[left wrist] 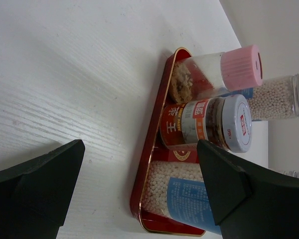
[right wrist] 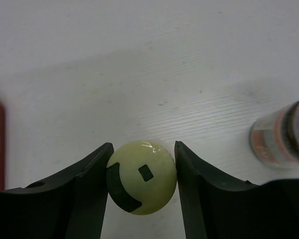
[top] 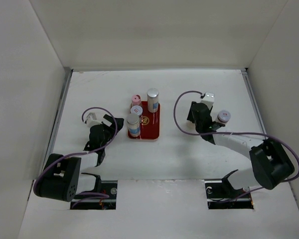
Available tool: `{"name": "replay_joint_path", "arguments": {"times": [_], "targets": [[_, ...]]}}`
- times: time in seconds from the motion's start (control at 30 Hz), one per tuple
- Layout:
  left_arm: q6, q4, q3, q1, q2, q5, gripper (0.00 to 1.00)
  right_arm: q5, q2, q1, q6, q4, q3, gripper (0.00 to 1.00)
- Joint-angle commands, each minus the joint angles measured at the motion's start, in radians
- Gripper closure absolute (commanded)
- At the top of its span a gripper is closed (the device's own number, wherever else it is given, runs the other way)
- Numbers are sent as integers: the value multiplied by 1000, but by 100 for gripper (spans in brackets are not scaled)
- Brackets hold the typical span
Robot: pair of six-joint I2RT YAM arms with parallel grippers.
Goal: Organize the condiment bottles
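In the right wrist view my right gripper (right wrist: 142, 172) is shut on a condiment bottle with a yellow-green cap (right wrist: 142, 177), and both fingers touch the cap's sides. In the top view that bottle is hidden under the right gripper (top: 200, 121). Another bottle with a silver cap (top: 224, 117) (right wrist: 281, 139) stands just to its right. On the red tray (top: 152, 125) stand a pink-capped bottle (top: 136, 99) (left wrist: 224, 74), a tall silver-capped one (top: 153, 95), a red-labelled one (top: 136, 110) (left wrist: 209, 124) and a blue-labelled one (top: 133, 123) (left wrist: 189, 194). My left gripper (top: 111, 125) (left wrist: 139, 149) is open, just left of the tray.
White walls enclose the table on the left, the back and the right. The tray's red rim (left wrist: 148, 164) lies between the left fingers in the left wrist view. A purple cable (top: 182, 107) loops above the right wrist.
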Motion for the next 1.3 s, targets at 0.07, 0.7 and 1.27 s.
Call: {"name": "replay_joint_path", "arguments": {"times": [0.07, 0.7, 1.27], "targets": [[-9, 52, 27, 2, 3, 11, 0, -38, 30, 178, -56, 122, 167, 56], [-9, 52, 19, 13, -11, 11, 0, -115, 454, 332, -79, 146, 521, 46], [-11, 52, 18, 16, -12, 15, 0, 50, 29, 201, -88, 42, 284, 12]]}}
